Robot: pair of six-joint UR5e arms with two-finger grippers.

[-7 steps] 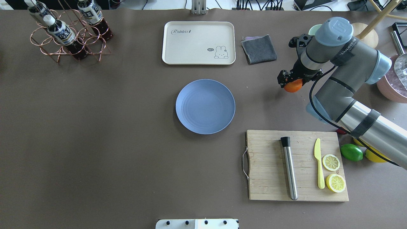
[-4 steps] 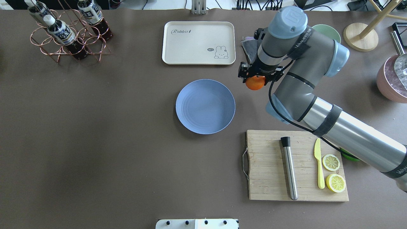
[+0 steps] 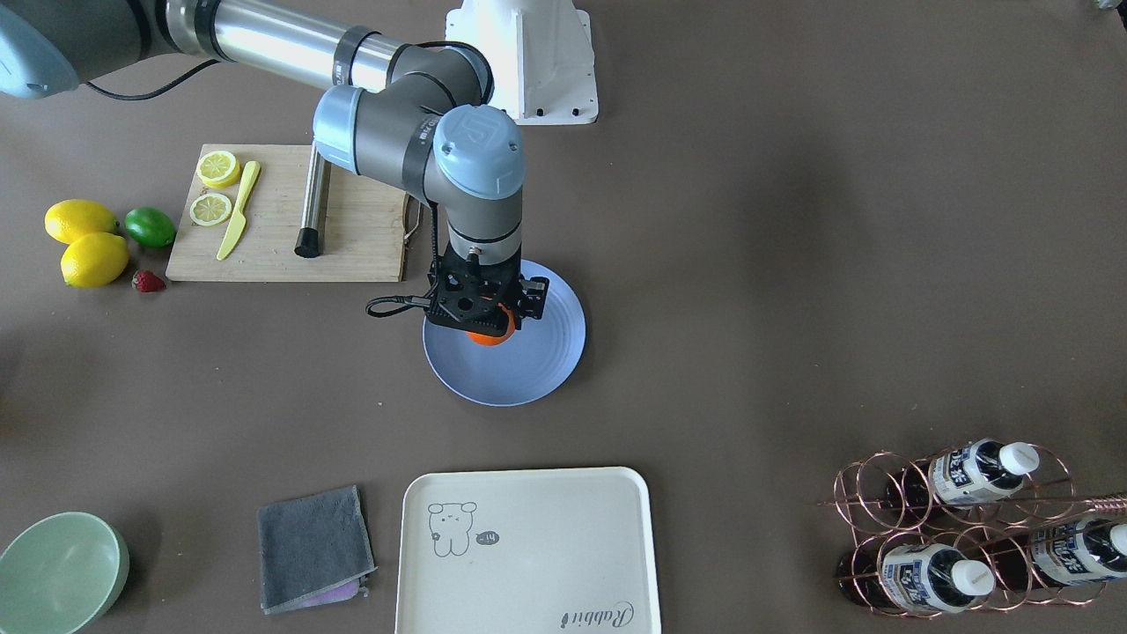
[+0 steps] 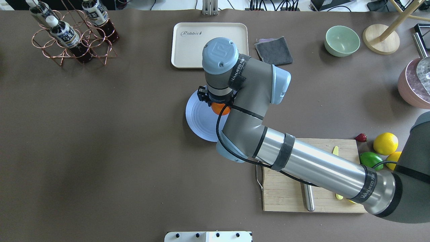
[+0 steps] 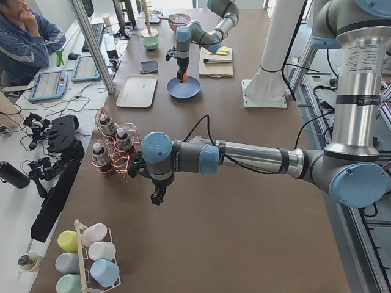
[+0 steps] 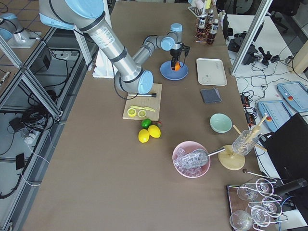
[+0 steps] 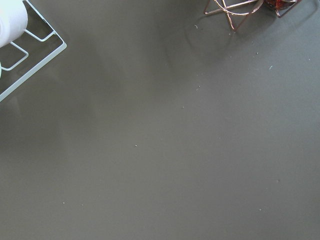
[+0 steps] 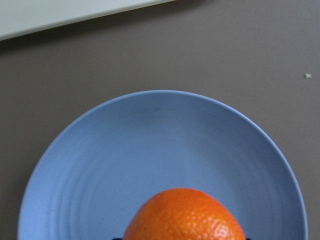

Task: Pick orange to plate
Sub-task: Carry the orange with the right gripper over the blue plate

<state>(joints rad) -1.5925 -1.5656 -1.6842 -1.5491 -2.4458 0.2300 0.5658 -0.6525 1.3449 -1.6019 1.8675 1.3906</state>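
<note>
Orange point(image 3: 490, 336): held aloft under the right arm point(image 4: 255, 101), directly over the plate point(image 3: 550, 352). Grip: right jaws pinching the orange from above. The fingers are mostly hidden under the wrist housing, and only the fruit's lower part peeks out. Both side views show the orange clear of the plate, not touching it. In the right wrist view the fruit is at the bottom edge, the plate's ridged blue face lies beneath it, and the cream tray point(image 8: 50, 15) runs along the top.

Plate sits mid-surface point(image 4: 100, 151) on the brown covering. Overhead, the arm covers its right part and the left rim is visible.

Beyond the plate from the robot: the tray, with a grey cloth point(image 4: 273, 50) just beside it and a pale green bowl point(image 4: 342, 40) further to the robot's right.

Robot's right, near side: a wooden cutting board point(image 3: 361, 238) carrying two lemon halves point(image 3: 217, 168), a yellow knife point(image 3: 238, 210) and a steel rod point(image 3: 311, 198). Just off the board, clustered: two whole lemons point(image 3: 94, 259), a lime point(image 3: 150, 226) and a strawberry point(image 3: 148, 281).

Far left corner: a copper bottle rack point(image 4: 72, 43), loaded.

Left arm point(image 5: 256, 157) shows only in the left-end view. Its wrist points down over bare surface near the bottle rack, well apart from the plate. State of left jaws: cannot tell whether spread or pressed together. The left wrist view gives bare brown surface, rack feet at top right and a white wire frame point(image 7: 30, 45) at top left.
</note>
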